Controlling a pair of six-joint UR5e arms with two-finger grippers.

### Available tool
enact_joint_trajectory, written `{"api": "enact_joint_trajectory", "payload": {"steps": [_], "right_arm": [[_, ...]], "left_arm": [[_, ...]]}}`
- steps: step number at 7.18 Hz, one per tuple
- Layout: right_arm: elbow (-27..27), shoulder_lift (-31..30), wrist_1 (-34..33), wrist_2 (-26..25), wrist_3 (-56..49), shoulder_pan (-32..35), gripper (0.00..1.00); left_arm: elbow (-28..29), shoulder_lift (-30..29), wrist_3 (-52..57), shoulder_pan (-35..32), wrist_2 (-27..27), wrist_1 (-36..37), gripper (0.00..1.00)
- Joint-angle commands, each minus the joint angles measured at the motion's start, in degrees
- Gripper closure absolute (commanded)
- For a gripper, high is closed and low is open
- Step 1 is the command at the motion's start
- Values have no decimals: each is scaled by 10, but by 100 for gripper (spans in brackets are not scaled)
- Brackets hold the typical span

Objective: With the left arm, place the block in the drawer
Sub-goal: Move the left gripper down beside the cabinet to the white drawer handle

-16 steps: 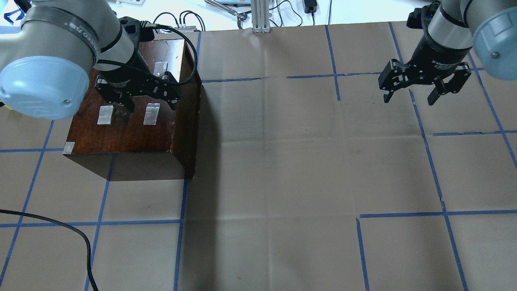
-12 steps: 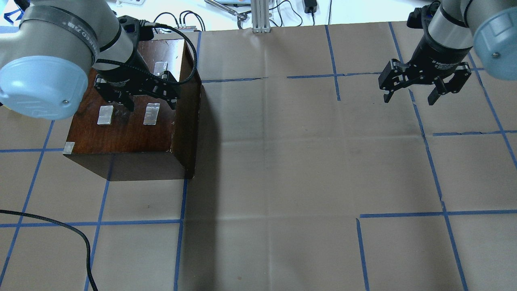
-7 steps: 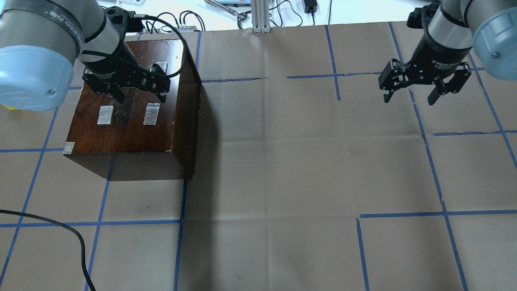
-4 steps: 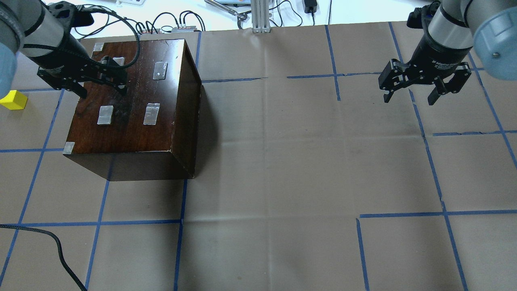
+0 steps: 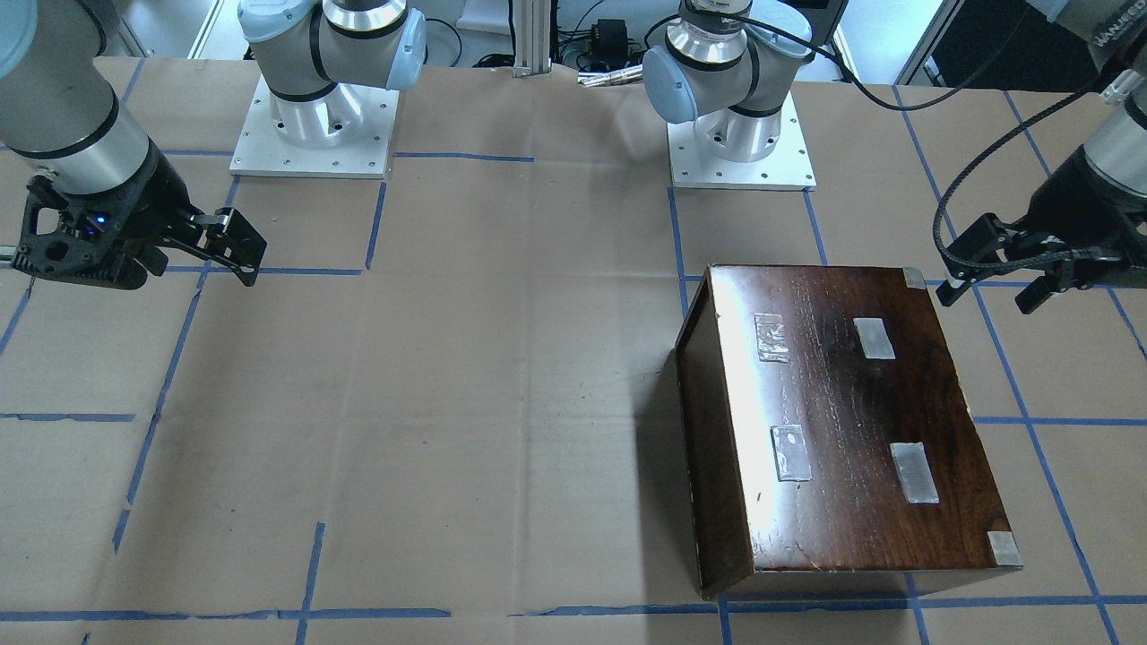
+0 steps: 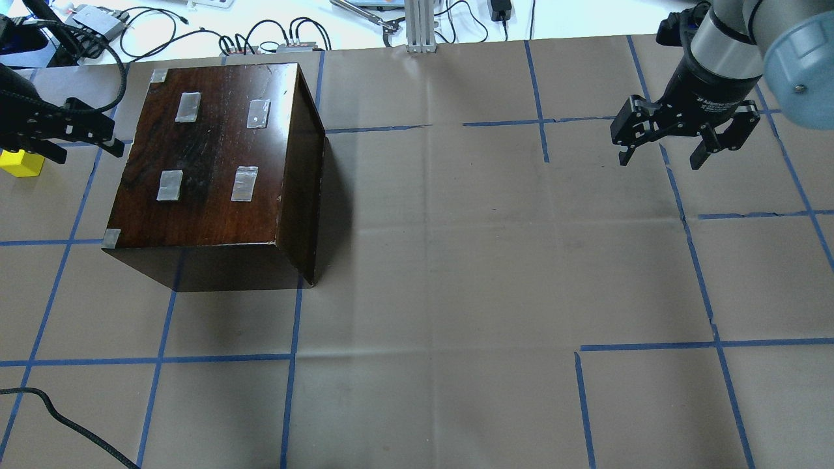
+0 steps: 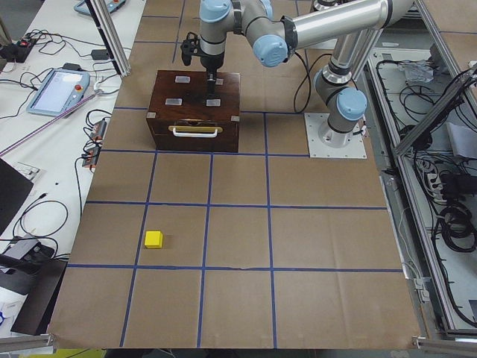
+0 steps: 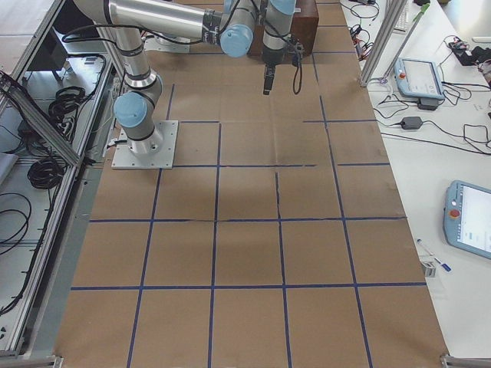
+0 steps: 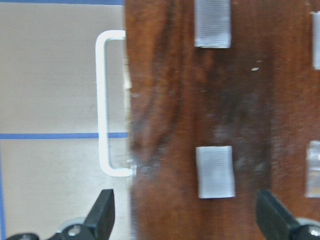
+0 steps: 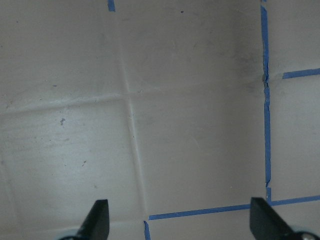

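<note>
The yellow block (image 6: 18,164) lies on the paper at the table's far left; it also shows in the exterior left view (image 7: 153,239). My left gripper (image 6: 86,150) is open and empty. It hangs over the left edge of the dark cabinet (image 6: 215,156), just right of the block in the overhead view. In the left wrist view its fingers (image 9: 102,216) straddle the cabinet's edge, beside a white handle (image 9: 104,100). The drawer's pale tray is hidden inside the cabinet; only the handled front (image 7: 195,133) shows. My right gripper (image 6: 659,159) is open and empty above bare paper.
The cabinet top carries several grey tape patches (image 6: 244,184). A loose black cable (image 6: 71,423) lies at the near left. Cables and devices (image 6: 273,32) sit beyond the table's far edge. Blue tape lines (image 6: 541,122) grid the brown paper.
My left arm has swung left from above the cabinet top to its left edge, uncovering the tape patches and the yellow block. The right arm has not moved.
</note>
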Motion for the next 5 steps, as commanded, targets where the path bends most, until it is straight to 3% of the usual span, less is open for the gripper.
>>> {"api": "enact_joint_trajectory", "payload": {"steps": [1, 5], "right_arm": [[0, 0, 0, 0, 0, 0, 0], [0, 0, 0, 0, 0, 0, 0]], "left_arm": [[1, -19, 62, 58, -48, 1, 1], [10, -67, 78, 102, -104, 1, 1]]}}
